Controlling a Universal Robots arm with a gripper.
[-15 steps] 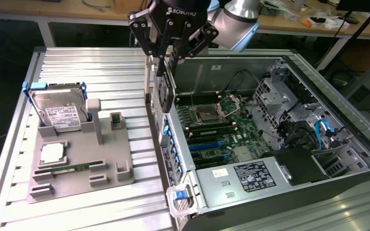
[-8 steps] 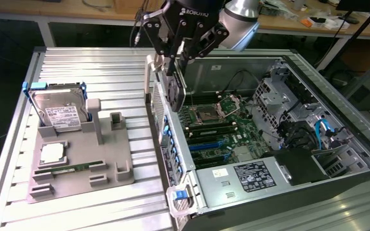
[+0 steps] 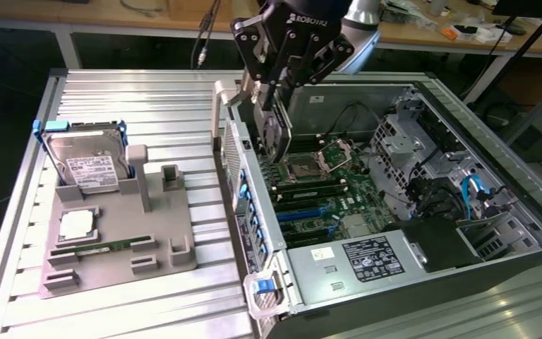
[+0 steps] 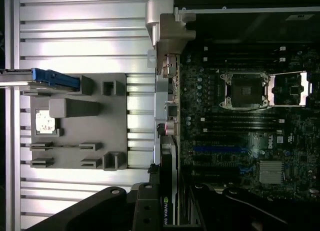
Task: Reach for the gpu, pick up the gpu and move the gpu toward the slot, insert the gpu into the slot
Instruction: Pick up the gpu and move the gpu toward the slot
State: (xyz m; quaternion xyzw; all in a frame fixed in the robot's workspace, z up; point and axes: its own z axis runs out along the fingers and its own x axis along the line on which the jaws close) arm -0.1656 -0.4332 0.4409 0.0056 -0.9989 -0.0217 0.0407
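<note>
Tool (image 3: 273, 99) is gripping the gpu (image 3: 276, 138) between part-closed fingers, holding it upright on edge over the open case (image 3: 497, 233), just inside the case wall on the exterior view's left. Nearest the camera, a power supply (image 3: 365, 258) is sitting in the case. To its left, a grey fixture (image 3: 121, 233) is lying on the ribbed tabletop (image 3: 130, 92), carrying a memory stick (image 3: 101, 248) and, farther back, a hard drive (image 3: 87, 166) standing on edge. Past the power supply, the blue slot (image 4: 220, 149) is lying bare on the board. The gpu is hanging farther back, apart from the slot, beside the socket (image 3: 304, 168).
</note>
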